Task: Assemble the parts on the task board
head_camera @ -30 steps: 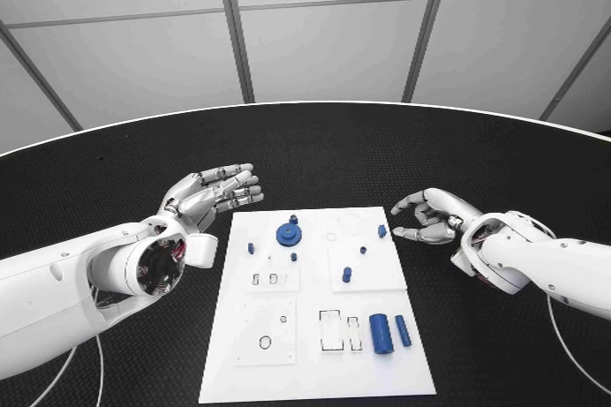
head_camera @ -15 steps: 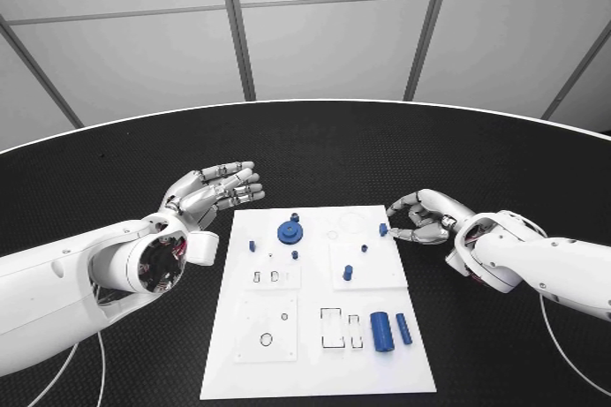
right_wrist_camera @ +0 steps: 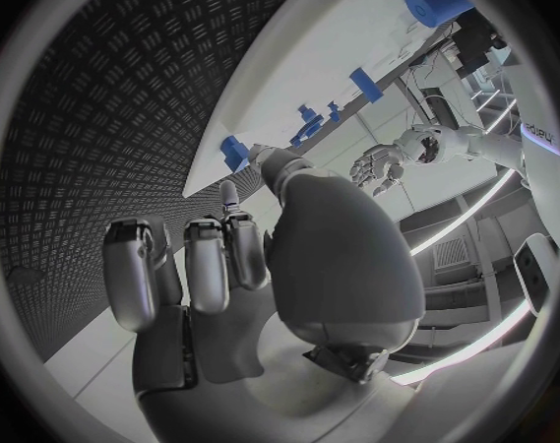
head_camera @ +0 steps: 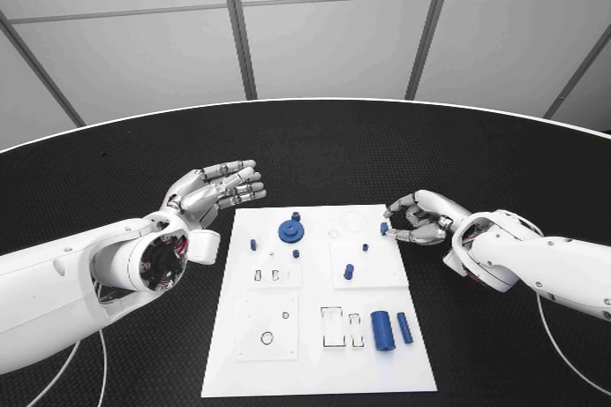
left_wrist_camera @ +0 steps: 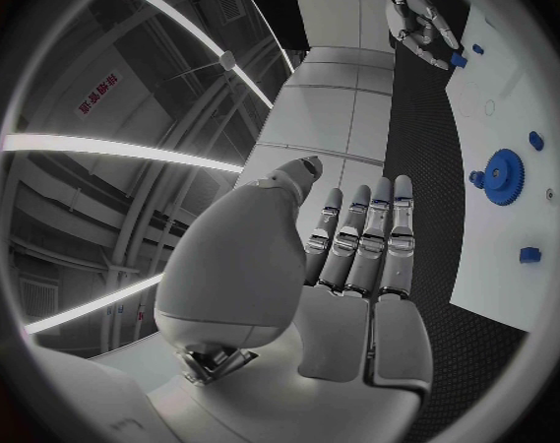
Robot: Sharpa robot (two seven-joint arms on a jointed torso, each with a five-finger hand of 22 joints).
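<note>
1. Nearest me on the task board [head_camera: 242, 372], I see a large blue cylinder [head_camera: 380, 330] lying flat, with a thinner blue rod [head_camera: 403, 328] just beside it on the right-arm side. Both lie next to an outlined rectangular slot [head_camera: 331, 327].
2. A little farther up the board, a small blue peg [head_camera: 348, 271] stands on the raised square panel, with a smaller blue stud [head_camera: 365, 246] beyond it.
3. On the left-arm side of the board I pick out another small blue piece [head_camera: 252, 244] near the edge.
4. Toward the far end sits the blue gear [head_camera: 291, 233], with a small blue part touching its far rim and a small blue pin [head_camera: 296, 254] just near of it. My left wrist camera shows the same gear [left_wrist_camera: 502, 176] on the white plate.
5. My left hand [head_camera: 210, 193] hovers off the board's far left corner, palm sideways, fingers spread and straight, holding nothing; its wrist camera confirms the extended fingers [left_wrist_camera: 359, 241].
6. My right hand [head_camera: 419, 216] sits at the board's far right edge, fingers curled in close around a small blue part [head_camera: 383, 229] at that edge. I cannot tell whether the fingertips actually pinch it or only rest beside it.
7. The black table [head_camera: 331, 151] stretches beyond both hands.
</note>
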